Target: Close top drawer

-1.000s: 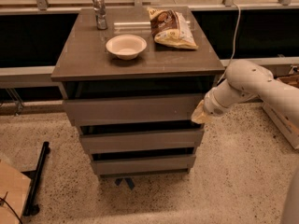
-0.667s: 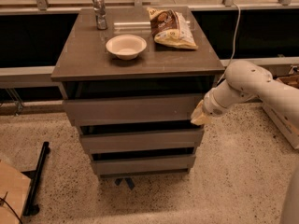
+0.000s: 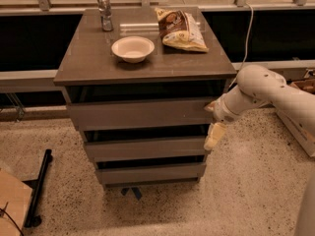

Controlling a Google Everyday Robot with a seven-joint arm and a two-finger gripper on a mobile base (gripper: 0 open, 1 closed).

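The top drawer (image 3: 140, 113) is a wide grey drawer with a plain flat front, directly under the cabinet top (image 3: 88, 65). It stands pulled out a little, with a dark gap above its front. My gripper (image 3: 214, 132) is at the right end of the drawer front, its cream tip hanging down past the front's lower right corner. The white arm (image 3: 266, 90) reaches in from the right.
Two lower grey drawer fronts (image 3: 145, 148) (image 3: 150, 172) sit below. On the cabinet top are a white bowl (image 3: 132, 48), a chip bag (image 3: 181, 31) and a metal cup (image 3: 104, 14). A black stand (image 3: 38, 188) and cardboard (image 3: 10, 200) lie on the floor at left.
My gripper's tip has shifted slightly down at the drawer's right end. The drawer stands as before.
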